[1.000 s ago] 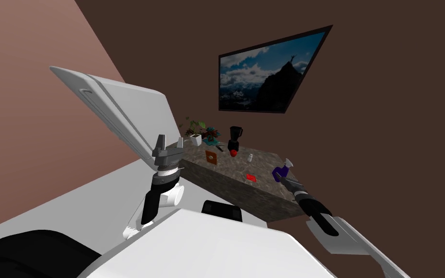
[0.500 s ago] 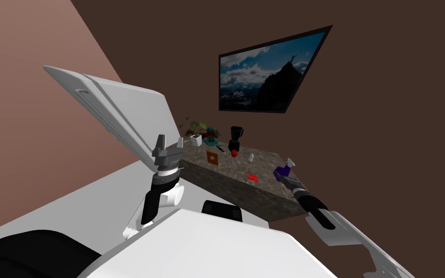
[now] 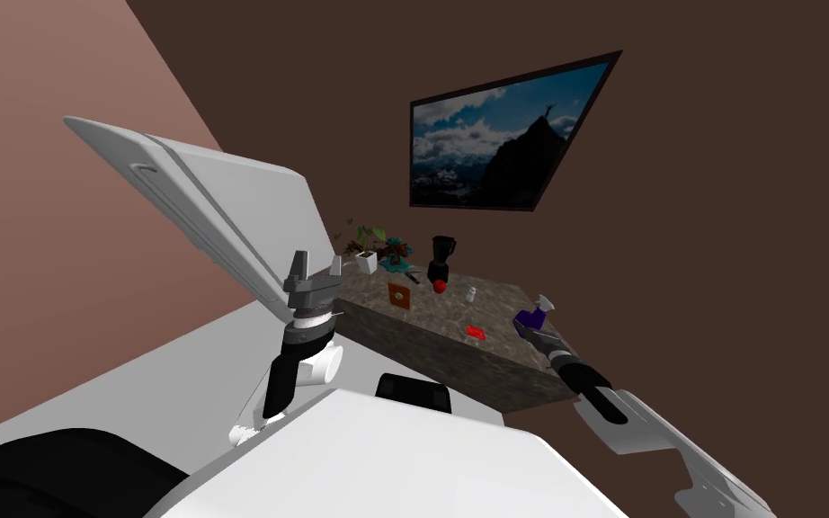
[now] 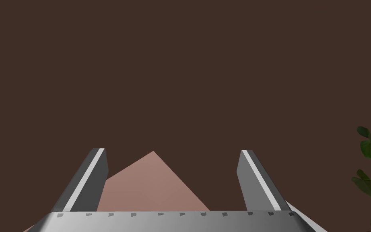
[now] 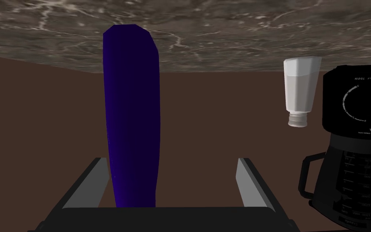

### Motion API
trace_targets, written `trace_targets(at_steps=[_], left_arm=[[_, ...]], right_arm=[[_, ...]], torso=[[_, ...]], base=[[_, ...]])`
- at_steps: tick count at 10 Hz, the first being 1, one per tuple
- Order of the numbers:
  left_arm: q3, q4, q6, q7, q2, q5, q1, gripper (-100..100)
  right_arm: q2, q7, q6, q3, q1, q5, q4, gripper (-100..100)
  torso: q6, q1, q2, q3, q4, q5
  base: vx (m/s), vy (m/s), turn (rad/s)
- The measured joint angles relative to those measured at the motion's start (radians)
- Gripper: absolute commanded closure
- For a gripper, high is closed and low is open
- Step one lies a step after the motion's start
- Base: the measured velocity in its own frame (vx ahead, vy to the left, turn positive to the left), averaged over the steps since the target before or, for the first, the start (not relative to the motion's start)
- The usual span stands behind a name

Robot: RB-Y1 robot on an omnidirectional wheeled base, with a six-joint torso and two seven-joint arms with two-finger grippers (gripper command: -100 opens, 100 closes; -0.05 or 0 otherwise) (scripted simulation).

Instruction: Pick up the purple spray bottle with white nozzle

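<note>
Light: dim, even and flat; the brown wall [image 3: 718, 225] reads dark.
Sheen: pale strips along the fingers [image 4: 88, 181] of the left gripper [image 4: 172, 151].
Distortion: head view rolled, lines splaying cornerward.
Focus: crisp throughout.

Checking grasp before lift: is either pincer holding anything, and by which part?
Nothing held. The right pincer stands open around the body of the purple spray bottle, which sits near one finger, clear of the other. The left pincer is open, empty.

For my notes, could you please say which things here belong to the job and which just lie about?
Job: purple spray bottle; right hand, open around it.
Lying about: blender; shaker; potted plant; small red thing; brown box; wall picture; left hand, open.
</note>
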Motion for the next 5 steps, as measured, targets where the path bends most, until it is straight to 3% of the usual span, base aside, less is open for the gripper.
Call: trace_targets(at_steps=[5], left_arm=[[0.0,0.0,0.0,0.0,0.0,0.0,0.0,0]], right_arm=[[-0.054,-0.017,-0.102,0.043,-0.09,-0.028,0.142,-100]], torso=[[-0.001,0.003,-0.002,-0.001,-0.001,0.0]], base=[[0.011,0.057,-0.022]])
